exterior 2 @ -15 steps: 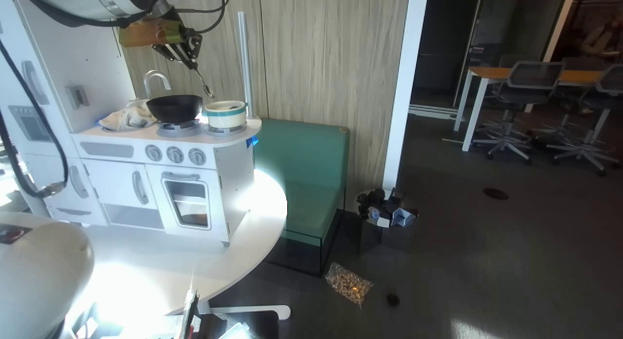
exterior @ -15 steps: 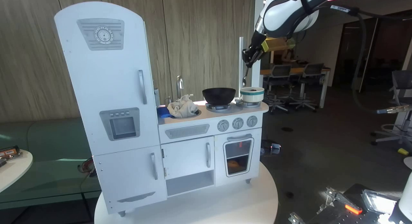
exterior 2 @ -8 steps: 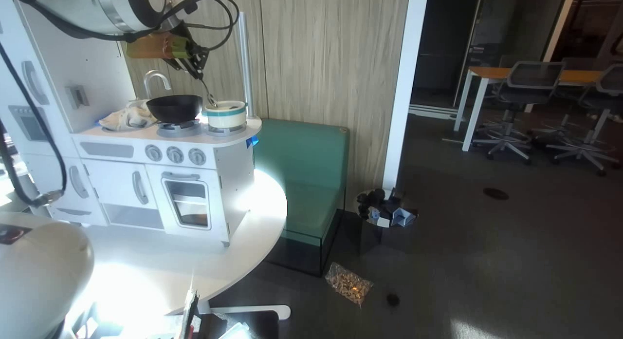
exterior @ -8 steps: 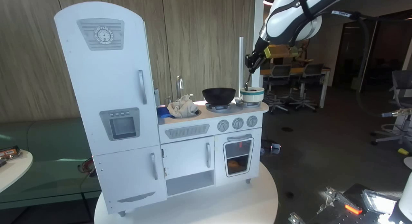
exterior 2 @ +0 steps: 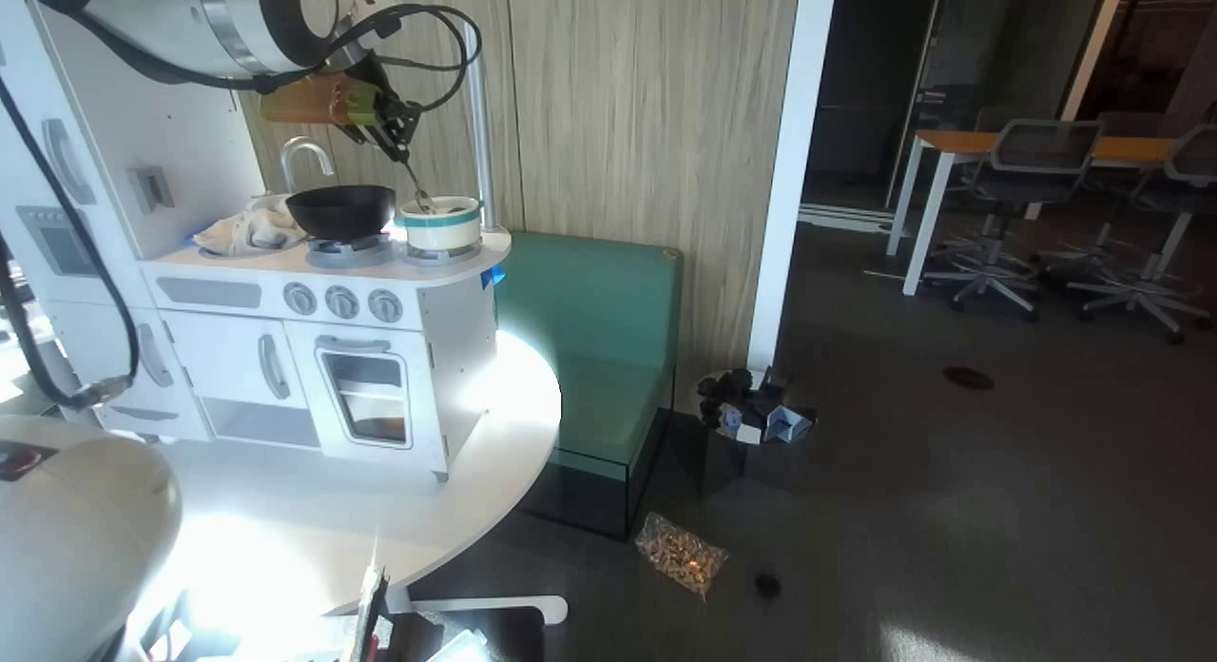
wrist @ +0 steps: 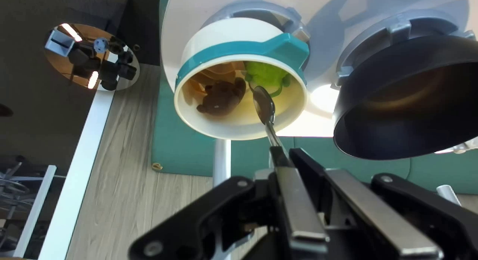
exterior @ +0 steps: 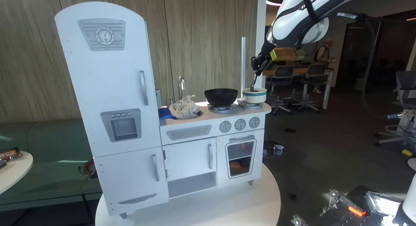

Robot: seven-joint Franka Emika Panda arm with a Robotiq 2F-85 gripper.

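My gripper is shut on a metal spoon, whose handle runs between the fingertips. The spoon hangs bowl-down at the mouth of a white pot with a teal band, seen in both exterior views on the end burner. Inside the pot lie a brown bear-shaped toy and a green toy. In the wrist view the spoon's bowl overlaps the pot's interior, close to the green toy; whether they touch I cannot tell. In an exterior view the gripper stands just above the pot.
A black pan sits on the burner beside the pot. Cream cloth fills the sink below a faucet. A tall toy fridge adjoins the counter. A metal post rises behind the pot.
My gripper has come down and shifted toward the pot, bringing the spoon's bowl from above the rim to the opening. The pot and pan have stayed put. A person shows in the background.
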